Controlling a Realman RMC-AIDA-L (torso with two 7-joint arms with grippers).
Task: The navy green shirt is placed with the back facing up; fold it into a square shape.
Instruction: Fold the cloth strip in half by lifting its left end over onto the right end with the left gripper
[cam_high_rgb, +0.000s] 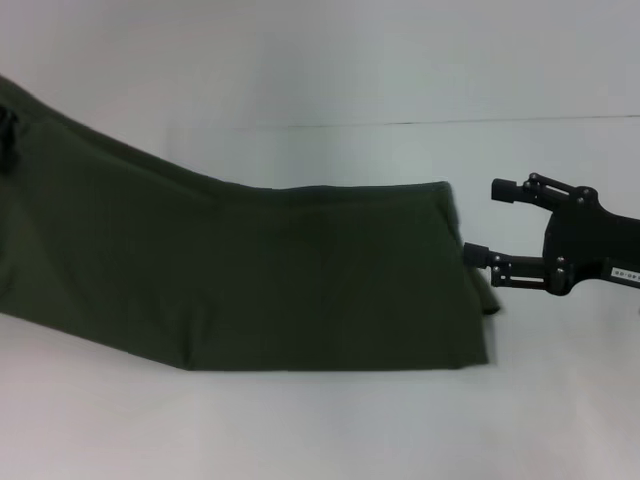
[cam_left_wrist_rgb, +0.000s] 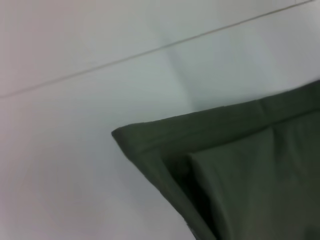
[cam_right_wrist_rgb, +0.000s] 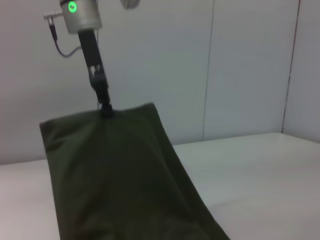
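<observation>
The navy green shirt (cam_high_rgb: 300, 280) lies as a long folded dark olive band across the white table, plain side showing. Its left end rises off the table toward the upper left, where my left gripper (cam_high_rgb: 8, 135) is shut on it. In the right wrist view the left gripper (cam_right_wrist_rgb: 105, 109) pinches the raised far edge of the shirt (cam_right_wrist_rgb: 115, 170). A folded, layered corner of the shirt (cam_left_wrist_rgb: 240, 170) shows in the left wrist view. My right gripper (cam_high_rgb: 484, 222) stands open just beside the shirt's right edge, its lower fingertip close to the cloth and nothing held.
The white table (cam_high_rgb: 320, 430) runs bare in front of the shirt and behind it up to a thin seam line (cam_high_rgb: 500, 122). A pale wall (cam_right_wrist_rgb: 240, 65) stands behind the table.
</observation>
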